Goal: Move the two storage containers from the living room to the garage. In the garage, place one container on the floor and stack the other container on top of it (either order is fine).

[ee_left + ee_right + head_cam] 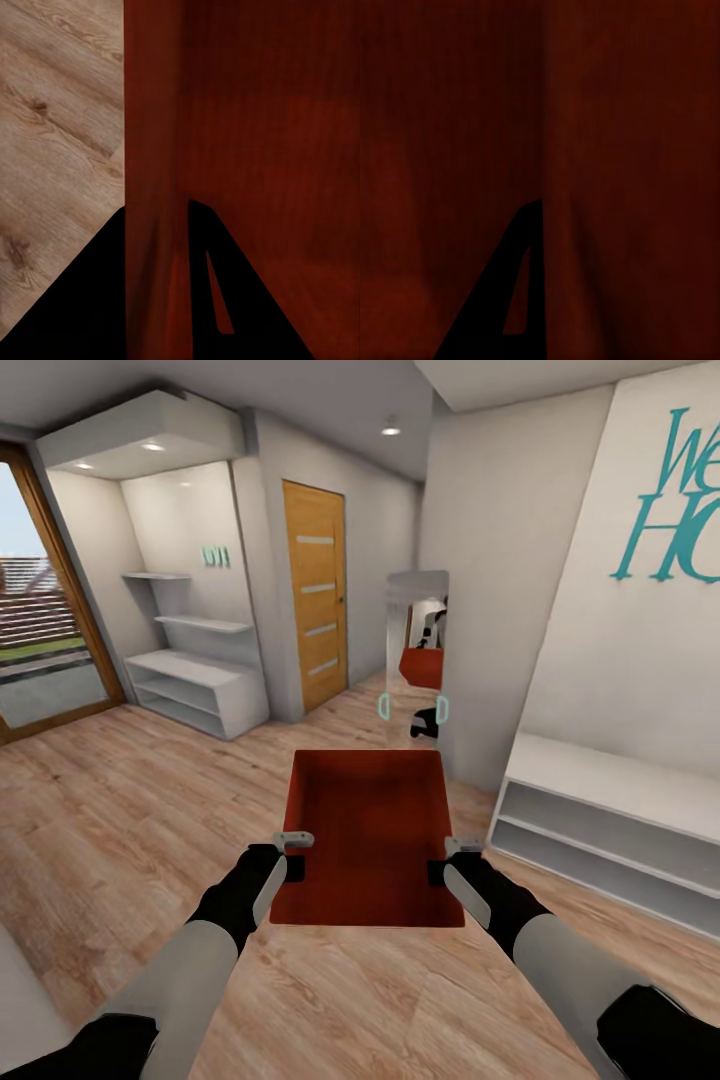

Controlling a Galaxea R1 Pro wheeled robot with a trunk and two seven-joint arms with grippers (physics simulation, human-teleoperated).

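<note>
You carry the container [368, 840] with the left claw [292, 852] and right claw [452, 858] pinching its thin side walls; it looks light, stiff, slippery.

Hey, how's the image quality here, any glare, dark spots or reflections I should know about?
Head view: evenly lit and sharp; ceiling spotlights glow without glare, and a wall mirror reflects the robot carrying the red storage container. Left wrist view: the container wall is dim, the wood floor bright. Right wrist view: very dark red, little detail.

Head camera high, facing forward-down; wrist cameras pressed close; all share storage container [370, 840].
</note>
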